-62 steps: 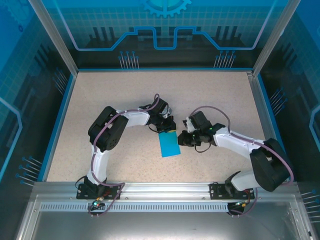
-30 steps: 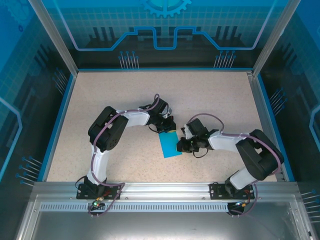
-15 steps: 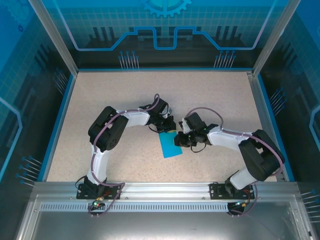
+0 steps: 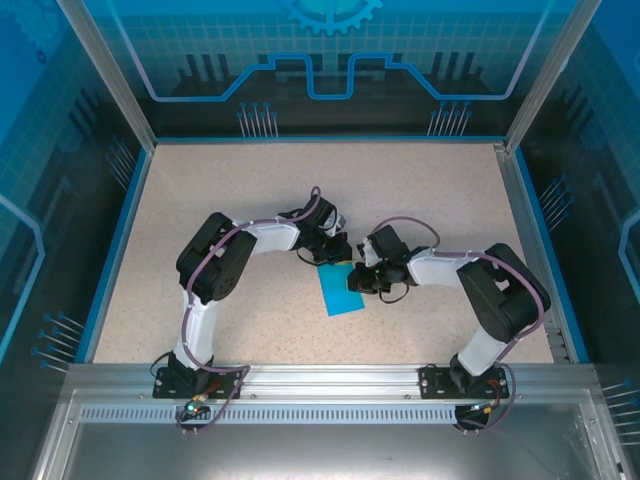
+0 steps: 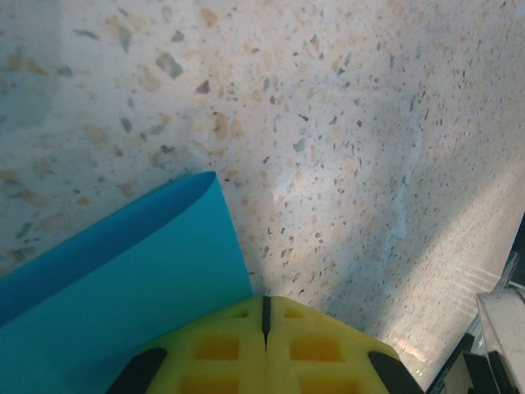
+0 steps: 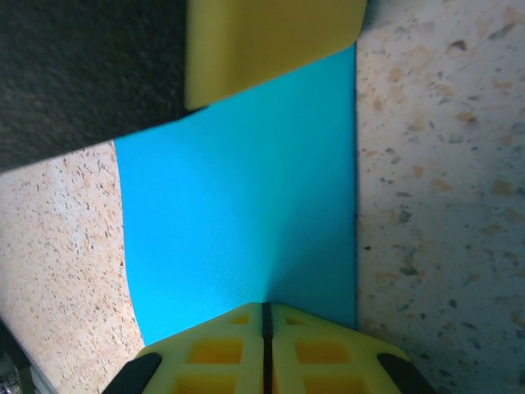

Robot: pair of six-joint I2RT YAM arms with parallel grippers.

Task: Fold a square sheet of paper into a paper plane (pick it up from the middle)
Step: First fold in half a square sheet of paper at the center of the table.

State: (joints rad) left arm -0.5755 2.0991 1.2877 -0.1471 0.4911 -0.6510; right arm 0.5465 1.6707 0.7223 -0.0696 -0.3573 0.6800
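Teal paper sheet [image 4: 340,291] was seen folded into a narrow rectangle, lying flat mid-tabletop [image 4: 250,190] between the two arms. Left claw [image 4: 333,256] was found fully closed, tips set down at the sheet's far end. In the left wrist view its pads [image 5: 221,345] were seen meeting at a seam, with paper running under the left one. Right claw [image 4: 358,283] was likewise closed, tips planted on the sheet's right side. A pinch on the paper could not be confirmed for either.

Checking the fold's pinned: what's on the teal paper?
On the paper: the shut left gripper at its far end, the shut right gripper at its right edge. Paper beneath their fingertips is covered.
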